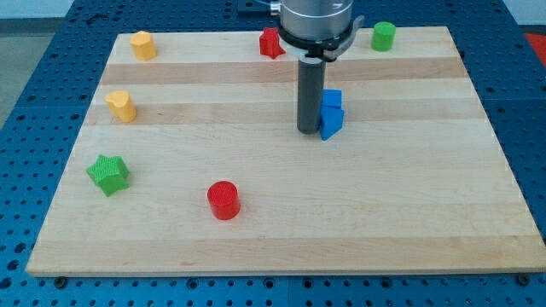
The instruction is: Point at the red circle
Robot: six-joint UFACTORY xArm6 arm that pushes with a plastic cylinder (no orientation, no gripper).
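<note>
The red circle (pixel 223 199) is a short red cylinder on the wooden board, low and left of centre. My tip (pixel 308 131) stands near the board's middle, well up and to the right of the red circle, not touching it. Two blue blocks (pixel 331 113), a cube and a triangle, sit right against the rod on its right side.
A red star-like block (pixel 271 42) lies at the top centre, partly behind the arm. A green cylinder (pixel 383 35) is at the top right. A yellow block (pixel 143 44) sits top left, another yellow block (pixel 122 106) below it, and a green star (pixel 108 174) at the left.
</note>
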